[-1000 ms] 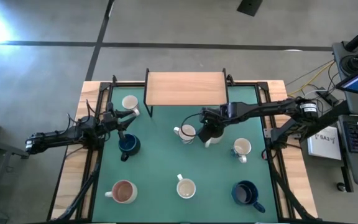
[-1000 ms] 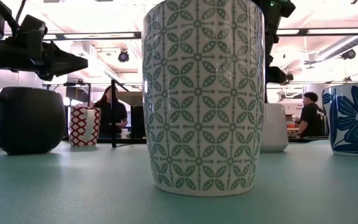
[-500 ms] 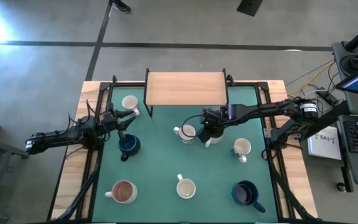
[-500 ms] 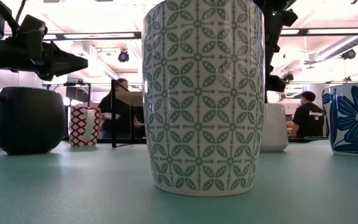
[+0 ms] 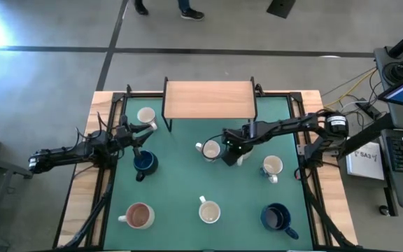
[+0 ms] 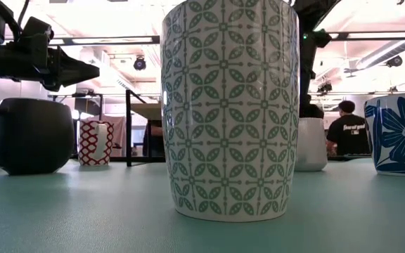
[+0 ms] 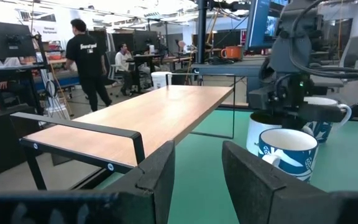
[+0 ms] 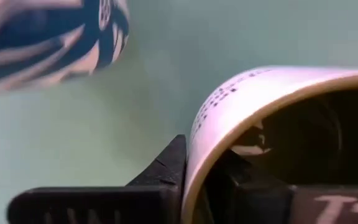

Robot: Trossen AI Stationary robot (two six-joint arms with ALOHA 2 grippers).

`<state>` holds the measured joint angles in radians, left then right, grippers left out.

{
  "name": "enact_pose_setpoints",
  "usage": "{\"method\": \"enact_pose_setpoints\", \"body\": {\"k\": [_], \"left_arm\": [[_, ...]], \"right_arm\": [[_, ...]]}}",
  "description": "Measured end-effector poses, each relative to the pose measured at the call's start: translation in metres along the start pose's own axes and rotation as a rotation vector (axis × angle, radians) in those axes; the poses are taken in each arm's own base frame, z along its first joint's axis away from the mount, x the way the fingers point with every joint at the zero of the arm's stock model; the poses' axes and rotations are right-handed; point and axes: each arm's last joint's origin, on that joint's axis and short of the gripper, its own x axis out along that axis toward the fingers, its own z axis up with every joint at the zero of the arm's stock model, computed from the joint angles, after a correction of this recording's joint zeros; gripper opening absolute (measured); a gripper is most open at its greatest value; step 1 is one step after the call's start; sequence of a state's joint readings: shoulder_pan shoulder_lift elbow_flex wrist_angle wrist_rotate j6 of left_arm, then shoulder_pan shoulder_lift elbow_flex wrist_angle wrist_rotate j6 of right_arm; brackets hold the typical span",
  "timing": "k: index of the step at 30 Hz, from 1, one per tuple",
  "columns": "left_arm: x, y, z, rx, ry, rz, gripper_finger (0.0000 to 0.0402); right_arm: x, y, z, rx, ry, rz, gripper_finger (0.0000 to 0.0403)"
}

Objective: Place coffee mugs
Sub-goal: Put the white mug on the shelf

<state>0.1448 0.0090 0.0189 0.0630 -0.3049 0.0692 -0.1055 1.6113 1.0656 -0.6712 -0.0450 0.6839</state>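
A green-topped bench point(image 5: 180, 182) framed in pale wood is seen from above on a grey concrete floor, with a small wooden shelf point(image 5: 209, 100) on a black frame at its far edge. In the level view an open workroom lies behind, where a person in a black shirt point(image 6: 348, 133) is partly hidden by mugs.

Much is cut off. The level view is largely filled by one leaf-patterned mug point(image 6: 229, 109), its rim out of frame. A dark mug point(image 6: 32, 135), a red-patterned mug point(image 6: 95, 142) and a blue-flowered mug point(image 6: 398, 133) are seen only in part beside it.

From above, the mugs are spread over the bench: a white one point(image 5: 145, 116) near the shelf's left leg, a dark blue one point(image 5: 144, 163) just in front of it, a pink-brown-lined one point(image 5: 138, 215), a cream one point(image 5: 209, 211), another dark blue one point(image 5: 276, 218), a blue-patterned one point(image 5: 272, 166) at the right, and a blue-patterned one point(image 5: 210, 150) at the centre.

The right gripper point(image 5: 232, 152) is set just beside that central mug. In its wrist view the wall of a white mug point(image 8: 253, 118) is clamped between its jaws, one finger point(image 8: 160, 174) outside the rim.

The left gripper point(image 7: 194, 168) is held above the bench's left side near the dark blue mug, its jaws apart and holding nothing.
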Motion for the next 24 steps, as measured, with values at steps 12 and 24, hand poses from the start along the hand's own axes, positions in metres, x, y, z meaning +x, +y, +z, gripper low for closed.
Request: {"method": "enact_pose_setpoints", "body": {"k": [12,24], "left_arm": [[0.0,0.0,0.0,0.0,-0.001,0.0,0.0116],[0.0,0.0,0.0,0.0,0.0,0.0,0.0116]], "right_arm": [[-0.027,0.015,0.003,-0.6,0.036,0.113,0.0014],[-0.03,0.018,-0.012,-1.245,0.09,0.126,0.0024]]}}
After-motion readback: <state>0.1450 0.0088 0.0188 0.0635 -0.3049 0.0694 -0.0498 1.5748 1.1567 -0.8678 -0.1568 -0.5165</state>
